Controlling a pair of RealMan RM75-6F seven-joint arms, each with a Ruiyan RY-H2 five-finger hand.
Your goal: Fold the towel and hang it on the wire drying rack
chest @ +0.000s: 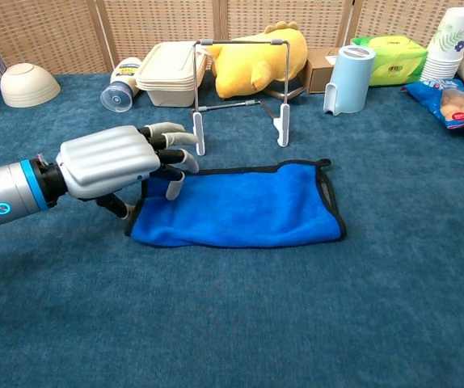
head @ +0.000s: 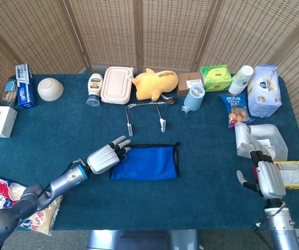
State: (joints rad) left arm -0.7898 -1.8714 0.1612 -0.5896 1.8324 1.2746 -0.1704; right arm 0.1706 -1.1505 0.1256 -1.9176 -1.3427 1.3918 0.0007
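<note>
A blue towel [head: 147,163] [chest: 240,207] with a dark hem lies folded flat in the middle of the table. My left hand [head: 106,155] [chest: 119,164] touches its left edge, palm down, fingers spread and holding nothing. Behind the towel stands the wire drying rack [head: 145,114] [chest: 238,89], bare. My right hand [head: 266,177] hovers open at the right front of the table, far from the towel, and shows only in the head view.
Along the back stand a bowl [head: 50,88], a mayonnaise bottle [head: 94,88], a lunch box [head: 116,85], a yellow plush toy [head: 155,83], a light blue cup [head: 194,98] and tissue packs [head: 215,77]. A white container [head: 262,139] and snack bags [head: 290,174] sit by my right hand.
</note>
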